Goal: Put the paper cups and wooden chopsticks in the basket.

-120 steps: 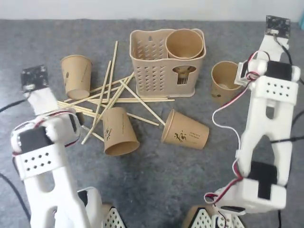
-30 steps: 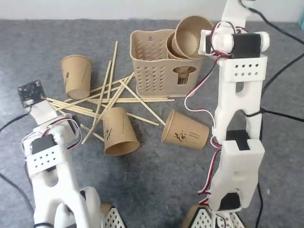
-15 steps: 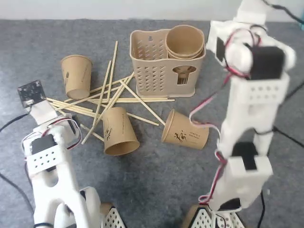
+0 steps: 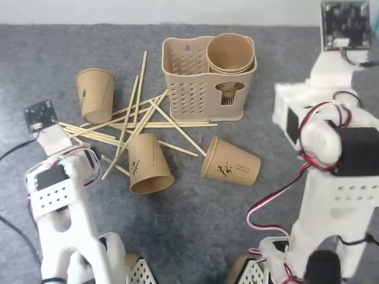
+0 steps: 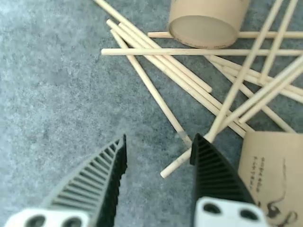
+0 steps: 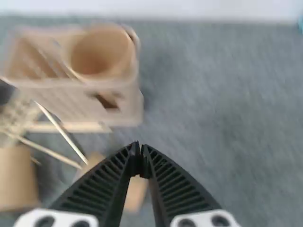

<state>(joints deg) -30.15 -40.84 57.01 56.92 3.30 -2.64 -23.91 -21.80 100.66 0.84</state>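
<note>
1. The cup that stood right of the basket [image 4: 189, 89] now sits among the nested cups [image 4: 230, 53] inside it.
2. The right gripper [image 6: 139, 163] has pulled back, jaws pressed together, empty.
3. The left gripper [image 5: 160, 142] hovers, jaws parted, holding nothing, above scattered chopsticks [image 4: 127, 127] left of the basket.
4. A fallen cup [image 4: 232, 163] lies in front of the basket, long axis crosswise, mouth toward the left arm

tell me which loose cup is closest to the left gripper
The middle cup, on its side, mouth toward the arms, beside the left gripper; the far-left cup and right-hand cup lie farther off.
</note>
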